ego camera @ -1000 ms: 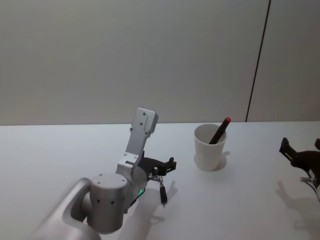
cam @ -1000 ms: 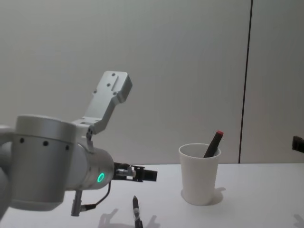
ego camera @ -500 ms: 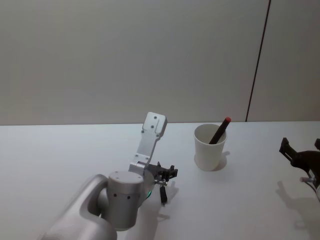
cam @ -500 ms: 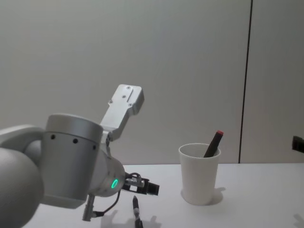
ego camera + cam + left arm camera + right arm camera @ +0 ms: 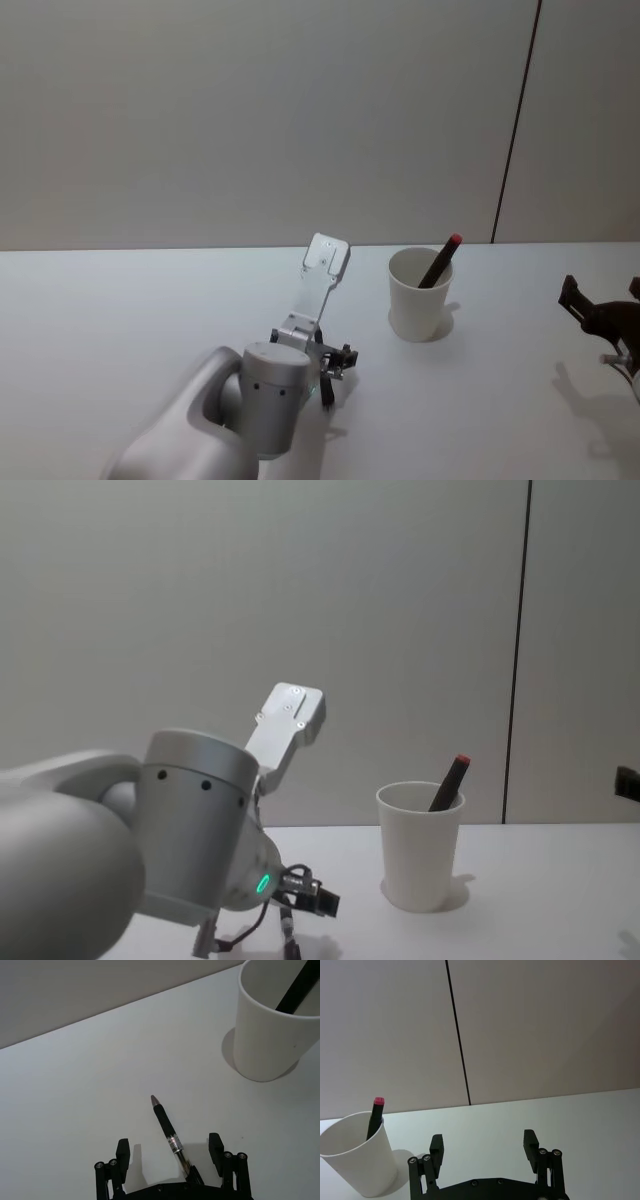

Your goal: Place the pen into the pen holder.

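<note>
A black pen (image 5: 165, 1124) lies flat on the white table (image 5: 120, 320), left of the pen holder (image 5: 418, 295), a white paper cup. My left gripper (image 5: 169, 1150) is open and low over the pen's rear end, one finger on each side of the barrel, apart from it. It also shows in the head view (image 5: 335, 362) and the chest view (image 5: 310, 898). The pen holder (image 5: 275, 1030) has a dark pen with a red cap (image 5: 441, 261) leaning inside. My right gripper (image 5: 483, 1141) hovers open and empty at the right side of the table (image 5: 603, 300).
A plain grey wall with a dark vertical seam (image 5: 515, 120) stands behind the table. My left arm's large grey elbow (image 5: 190, 850) fills the lower left of the chest view and hides part of the table there.
My left arm has swung right and down, bringing its open gripper lower over the lying pen. Cup, both pens and right gripper have not moved.
</note>
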Motion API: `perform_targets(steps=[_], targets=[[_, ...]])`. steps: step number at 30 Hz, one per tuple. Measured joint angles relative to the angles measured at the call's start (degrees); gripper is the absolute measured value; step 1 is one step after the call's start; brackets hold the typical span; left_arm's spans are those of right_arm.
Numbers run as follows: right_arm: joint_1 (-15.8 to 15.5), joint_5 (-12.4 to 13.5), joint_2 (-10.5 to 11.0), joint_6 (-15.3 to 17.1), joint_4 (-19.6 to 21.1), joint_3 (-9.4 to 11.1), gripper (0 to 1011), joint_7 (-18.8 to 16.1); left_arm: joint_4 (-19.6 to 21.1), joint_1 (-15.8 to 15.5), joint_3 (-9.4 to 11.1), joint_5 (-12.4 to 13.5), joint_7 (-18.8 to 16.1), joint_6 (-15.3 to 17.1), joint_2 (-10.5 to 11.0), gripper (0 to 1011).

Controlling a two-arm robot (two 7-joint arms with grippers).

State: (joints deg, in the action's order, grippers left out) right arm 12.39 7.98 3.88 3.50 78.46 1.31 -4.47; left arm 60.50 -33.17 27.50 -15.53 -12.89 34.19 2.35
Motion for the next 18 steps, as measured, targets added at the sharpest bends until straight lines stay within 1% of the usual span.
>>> perform_targets(steps=[6, 8, 9, 10, 12, 13, 14, 16, 18], targets=[[0.0, 0.0, 0.0, 0.0, 0.0, 0.0, 1001, 0.0, -1.5, -0.5, 0.2, 0.9, -0.7, 0.6, -0.7, 1000], [0.0, 0.0, 0.0, 0.0, 0.0, 0.0, 1002, 0.0, -2.0, -0.7, 0.3, 1.1, -0.9, 0.8, -1.0, 967], [0.0, 0.0, 0.0, 0.0, 0.0, 0.0, 1002, 0.0, -2.0, -0.7, 0.3, 1.1, -0.9, 0.8, -1.0, 967], [0.0, 0.0, 0.0, 0.0, 0.0, 0.0, 1001, 0.0, -2.3, -0.7, 0.3, 1.3, -1.1, 0.9, -1.1, 926], [0.0, 0.0, 0.0, 0.0, 0.0, 0.0, 1002, 0.0, -2.5, -0.8, 0.4, 1.5, -1.2, 1.0, -1.2, 882], [0.0, 0.0, 0.0, 0.0, 0.0, 0.0, 1002, 0.0, -2.8, -0.9, 0.4, 1.6, -1.2, 1.1, -1.3, 882], [0.0, 0.0, 0.0, 0.0, 0.0, 0.0, 1001, 0.0, -2.9, -0.9, 0.4, 1.8, -1.3, 1.2, -1.4, 834], [0.0, 0.0, 0.0, 0.0, 0.0, 0.0, 1001, 0.0, -3.1, -1.0, 0.5, 1.9, -1.3, 1.3, -1.5, 783], [0.0, 0.0, 0.0, 0.0, 0.0, 0.0, 1001, 0.0, -3.5, -1.1, 0.5, 2.2, -1.4, 1.6, -1.7, 698]])
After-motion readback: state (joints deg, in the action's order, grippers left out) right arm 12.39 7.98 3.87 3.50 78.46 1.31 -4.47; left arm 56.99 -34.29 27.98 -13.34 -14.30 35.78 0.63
